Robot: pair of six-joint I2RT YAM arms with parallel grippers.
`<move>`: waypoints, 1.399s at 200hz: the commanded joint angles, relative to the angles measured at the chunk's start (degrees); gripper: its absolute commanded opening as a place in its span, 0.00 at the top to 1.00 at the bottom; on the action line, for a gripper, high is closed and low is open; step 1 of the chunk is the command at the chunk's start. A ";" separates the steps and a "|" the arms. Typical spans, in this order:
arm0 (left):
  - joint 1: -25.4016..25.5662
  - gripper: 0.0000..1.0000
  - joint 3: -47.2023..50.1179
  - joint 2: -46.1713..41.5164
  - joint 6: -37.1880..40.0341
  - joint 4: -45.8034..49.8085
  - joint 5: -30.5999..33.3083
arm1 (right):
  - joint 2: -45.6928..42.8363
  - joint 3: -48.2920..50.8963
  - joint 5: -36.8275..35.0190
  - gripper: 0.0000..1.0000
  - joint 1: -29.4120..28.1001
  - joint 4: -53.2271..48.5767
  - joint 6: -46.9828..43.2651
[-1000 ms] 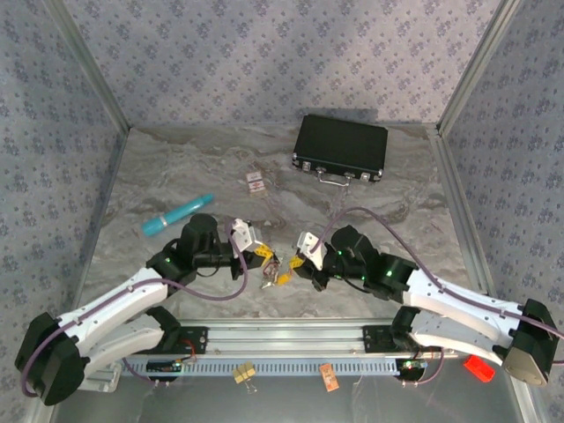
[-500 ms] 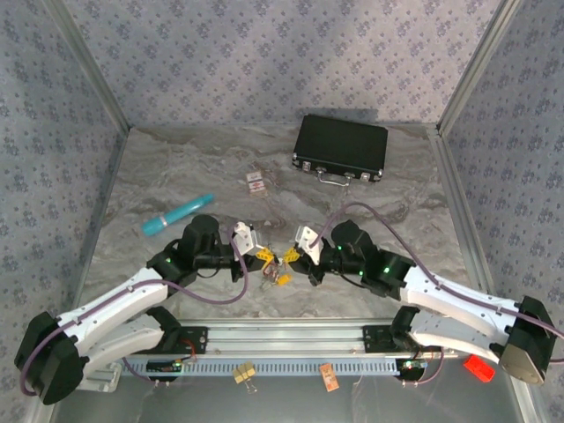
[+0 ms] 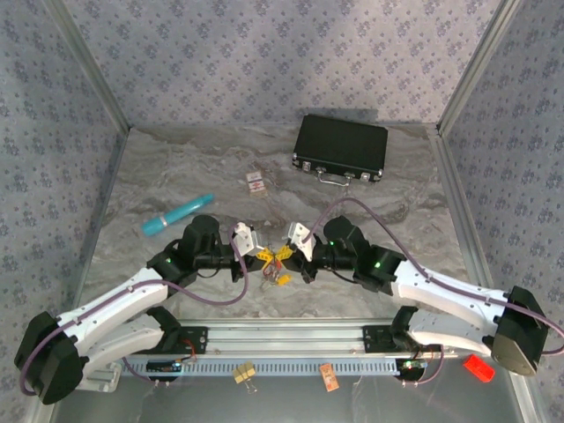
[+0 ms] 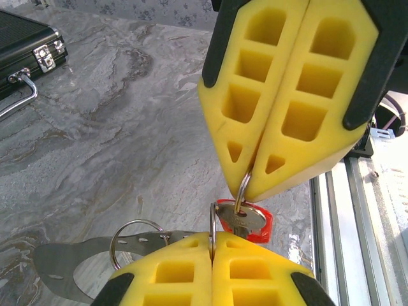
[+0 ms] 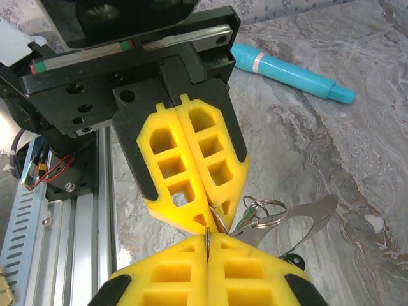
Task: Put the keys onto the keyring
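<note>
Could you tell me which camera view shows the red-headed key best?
The left wrist view: the red-headed key hangs close up between the shut yellow jaws. The top view shows the keys as a tiny cluster; in the right wrist view I can't pick out red.

bench (image 3: 176, 176): grey marbled
walls (image 3: 264, 53): blue-grey floral
case (image 3: 341, 146): black
cylinder (image 3: 178, 214): turquoise
key head (image 4: 255, 231): red
keyring (image 4: 211, 220): silvery
left tool (image 4: 211, 238): yellow
right tool (image 5: 208, 238): yellow

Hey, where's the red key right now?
In the left wrist view, the red key hangs from a thin ring pinched by the right tool, right beside the left tool, which pinches a second ring, close to the front rail.
</note>
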State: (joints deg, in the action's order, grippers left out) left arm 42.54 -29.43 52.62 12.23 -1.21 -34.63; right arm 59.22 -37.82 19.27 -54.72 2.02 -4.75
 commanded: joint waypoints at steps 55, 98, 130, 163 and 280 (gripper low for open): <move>0.39 1.00 -1.73 -1.20 0.90 -0.55 -0.66 | 1.56 -3.21 -7.14 1.00 0.72 -0.14 4.43; 0.65 1.00 -1.86 -1.50 1.19 -0.46 0.82 | 2.02 -3.67 -9.68 1.00 0.94 -1.61 7.15; 2.34 1.00 -1.77 -2.26 3.02 -0.52 6.95 | 2.52 -4.61 -11.97 1.00 0.94 -3.27 10.66; 3.71 1.00 -2.04 -2.35 4.42 -0.81 12.31 | 3.69 -6.38 -13.80 1.00 0.78 -6.62 15.05; 4.89 1.00 -1.58 -3.33 2.72 -1.19 17.47 | 4.21 -8.78 -12.63 1.00 -0.46 -11.15 17.92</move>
State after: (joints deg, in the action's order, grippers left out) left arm 47.05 -29.82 50.17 16.45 -1.43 -17.45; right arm 65.04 -46.09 5.85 -54.52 -8.80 16.08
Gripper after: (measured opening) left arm 0.044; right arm 0.052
